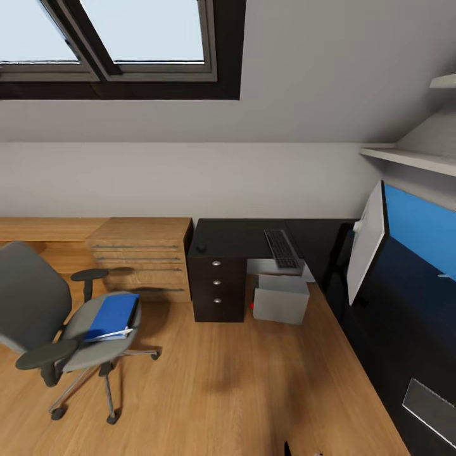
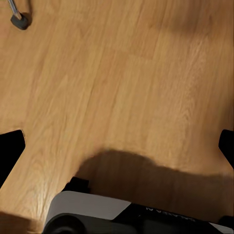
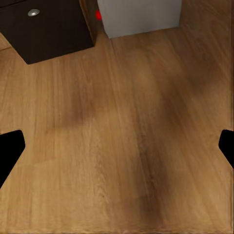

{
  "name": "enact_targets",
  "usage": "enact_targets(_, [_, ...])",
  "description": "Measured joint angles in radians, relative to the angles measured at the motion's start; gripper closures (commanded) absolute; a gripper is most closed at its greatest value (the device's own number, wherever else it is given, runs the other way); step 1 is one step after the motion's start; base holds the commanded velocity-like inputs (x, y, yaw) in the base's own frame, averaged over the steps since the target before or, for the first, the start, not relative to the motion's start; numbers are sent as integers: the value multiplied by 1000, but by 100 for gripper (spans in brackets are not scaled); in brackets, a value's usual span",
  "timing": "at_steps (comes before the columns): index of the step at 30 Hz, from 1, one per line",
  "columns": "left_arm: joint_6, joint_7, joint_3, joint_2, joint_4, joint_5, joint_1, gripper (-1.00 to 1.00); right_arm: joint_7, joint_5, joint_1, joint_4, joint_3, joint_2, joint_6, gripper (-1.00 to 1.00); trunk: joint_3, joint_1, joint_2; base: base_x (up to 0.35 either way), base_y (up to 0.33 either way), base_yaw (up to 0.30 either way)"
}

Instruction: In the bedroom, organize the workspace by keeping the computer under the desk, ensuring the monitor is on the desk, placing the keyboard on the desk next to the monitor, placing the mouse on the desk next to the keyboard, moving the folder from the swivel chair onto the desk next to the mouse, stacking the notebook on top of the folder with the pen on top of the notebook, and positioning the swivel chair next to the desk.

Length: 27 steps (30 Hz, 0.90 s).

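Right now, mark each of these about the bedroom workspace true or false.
1. The blue folder lies on the swivel chair seat. True.
2. The keyboard is on the floor. False: it lies on the black desk.
3. The computer stands on the floor under the desk. True.
4. The mouse sits right beside the keyboard. False: it rests apart, above the three-drawer unit.
5. The monitor is on the chair. False: it stands on the desk.

A dark-framed skylight (image 1: 120,47) filled the upper left of the frame. Low oak cabinets (image 1: 142,256) ran along the grey wall at centre left. White shelves (image 1: 411,158) and a blue wall panel (image 1: 421,225) sat at right.
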Motion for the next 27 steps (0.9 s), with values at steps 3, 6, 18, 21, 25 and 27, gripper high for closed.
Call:
enact_targets(3, [0,0,0,0,0,0,0,-100,0,0,0,0,0,0,0,-100,5,-12,21,-322,-139,42])
enact_targets(6, [0,2,0,0,0,0,0,-100,0,0,0,0,0,0,0,-100,11,-23,42,-292,-206,22])
enact_targets(18, [0,3,0,0,0,0,0,-100,3,2,0,2,0,1,0,-100,48,-69,126,-262,-235,2])
enact_targets(21, [0,3,0,0,0,0,0,-100,3,2,0,2,0,1,0,-100,57,-81,147,-255,-238,0])
enact_targets(25, [-3,2,2,-1,0,0,0,-100,7,14,0,2,2,15,-5,-100,70,-97,175,-61,-62,0])
enact_targets(27, [-3,3,3,-2,0,-1,0,-100,8,17,0,1,2,17,-7,-100,76,-104,189,-26,-27,0])
